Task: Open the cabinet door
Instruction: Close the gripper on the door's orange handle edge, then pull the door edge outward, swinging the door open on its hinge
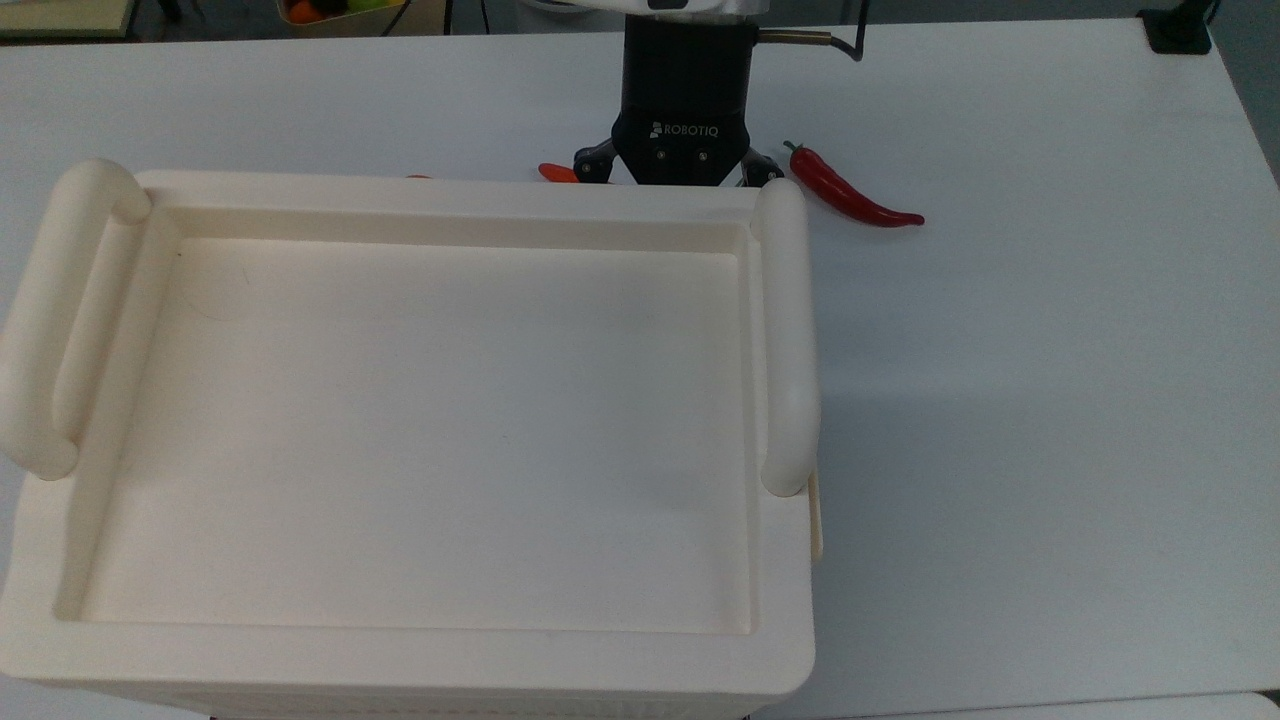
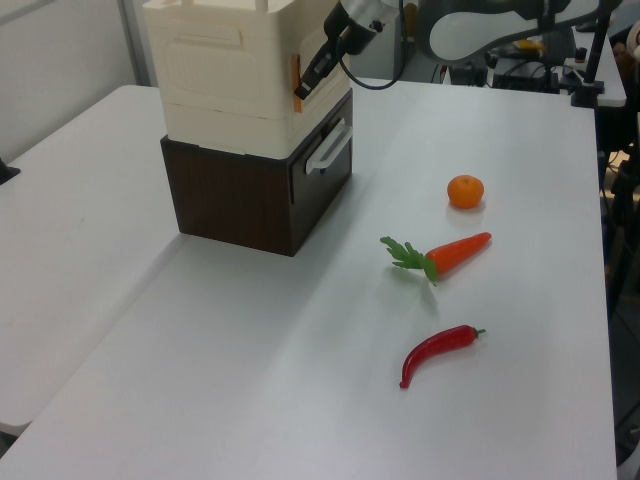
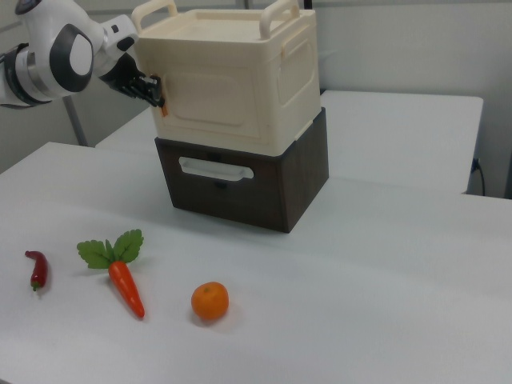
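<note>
While the pincer [image 3: 154, 90], its grip state impossible to tell, is at the cabinet door [image 3: 214, 104] upper left of the right view, a slip could leave the door shut atop the table [image 3: 384, 280].

Cabinet [image 3: 240, 88]: cream-white plastic throughout, tube handles [image 1: 787, 340] the same shade. Cabinet door [image 3: 214, 100]: cream-beige, matching the body. A small orange tab [image 3: 164, 110] marks the door's edge. Base unit [image 3: 248, 180] beneath the cabinet: dark brown wood tone, with a white drawer pull [image 3: 214, 169]. Gripper [image 3: 152, 92]: black, with white "ROBOTIQ" lettering on its body in the top view; the arm [image 3: 56, 52] behind it is white with grey joints. Table [image 2: 300, 400]: plain white. Chilli [image 2: 438, 352]: glossy red, green stem. Carrot [image 3: 126, 286]: orange, green leaves. Mandarin [image 3: 210, 302]: orange.
</note>
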Controlling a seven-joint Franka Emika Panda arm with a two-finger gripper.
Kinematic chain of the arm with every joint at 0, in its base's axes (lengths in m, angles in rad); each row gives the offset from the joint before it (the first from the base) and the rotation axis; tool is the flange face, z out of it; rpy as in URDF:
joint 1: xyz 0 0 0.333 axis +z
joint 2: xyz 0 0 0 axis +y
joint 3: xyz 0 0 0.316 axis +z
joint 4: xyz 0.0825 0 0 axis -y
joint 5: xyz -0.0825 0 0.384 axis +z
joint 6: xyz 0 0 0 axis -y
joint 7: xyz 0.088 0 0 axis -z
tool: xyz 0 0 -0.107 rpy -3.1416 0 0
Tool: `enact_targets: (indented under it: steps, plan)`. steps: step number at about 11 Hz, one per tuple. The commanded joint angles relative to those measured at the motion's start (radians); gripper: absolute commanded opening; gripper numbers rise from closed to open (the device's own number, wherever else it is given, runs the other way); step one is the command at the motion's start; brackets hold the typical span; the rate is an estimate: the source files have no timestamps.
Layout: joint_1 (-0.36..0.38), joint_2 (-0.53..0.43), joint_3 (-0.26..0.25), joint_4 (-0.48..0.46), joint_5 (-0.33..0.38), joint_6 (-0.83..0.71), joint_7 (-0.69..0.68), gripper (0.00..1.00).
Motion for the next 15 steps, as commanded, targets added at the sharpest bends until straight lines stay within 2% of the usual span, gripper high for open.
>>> enact_targets:
  steps: [1,4,5,6,7,9,10,13,15]
  plan:
    - [0.012,-0.051,-0.013,-0.014,-0.017,-0.079,0.016,0.08]
    - [0.024,-0.091,-0.010,-0.015,-0.015,-0.194,0.019,0.11]
    - [0.024,-0.094,-0.010,-0.014,-0.009,-0.220,0.019,0.21]
    - [0.022,-0.102,-0.010,-0.012,-0.006,-0.239,0.019,0.41]
    - [0.022,-0.111,-0.010,-0.012,-0.003,-0.260,0.019,0.68]
    - [0.022,-0.125,-0.010,-0.006,0.000,-0.314,0.019,0.93]
    - [0.022,-0.146,-0.010,-0.006,0.000,-0.320,0.019,1.00]
    - [0.019,-0.204,-0.012,0.009,0.002,-0.325,0.016,1.00]
    - [0.021,-0.191,-0.012,0.055,-0.001,-0.311,0.019,1.00]
